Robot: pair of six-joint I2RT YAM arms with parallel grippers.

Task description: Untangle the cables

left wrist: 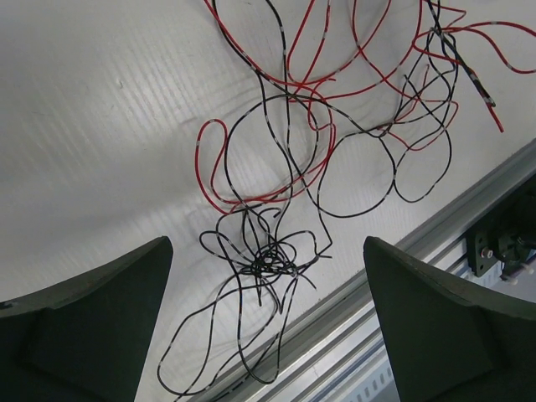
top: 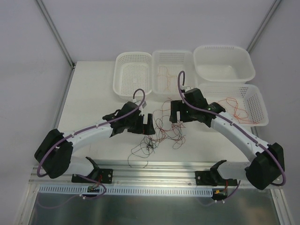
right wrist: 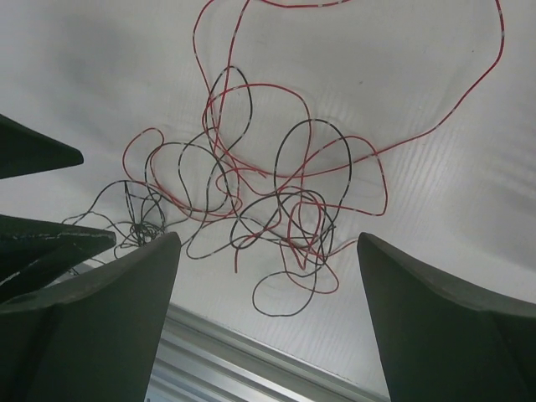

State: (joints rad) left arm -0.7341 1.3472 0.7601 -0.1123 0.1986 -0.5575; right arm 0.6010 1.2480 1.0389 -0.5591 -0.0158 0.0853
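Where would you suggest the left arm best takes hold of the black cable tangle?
Probably at its tight knot, from straight above with the open left gripper straddling it: that is the only bunched spot; the surrounding loops lie flat on the table.

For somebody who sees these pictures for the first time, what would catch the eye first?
A loose tangle of hair-thin red and black cables sprawls on the white table near its front edge. The black left gripper and right gripper hover over it, both open. Four white perforated plastic baskets stand along the far side.
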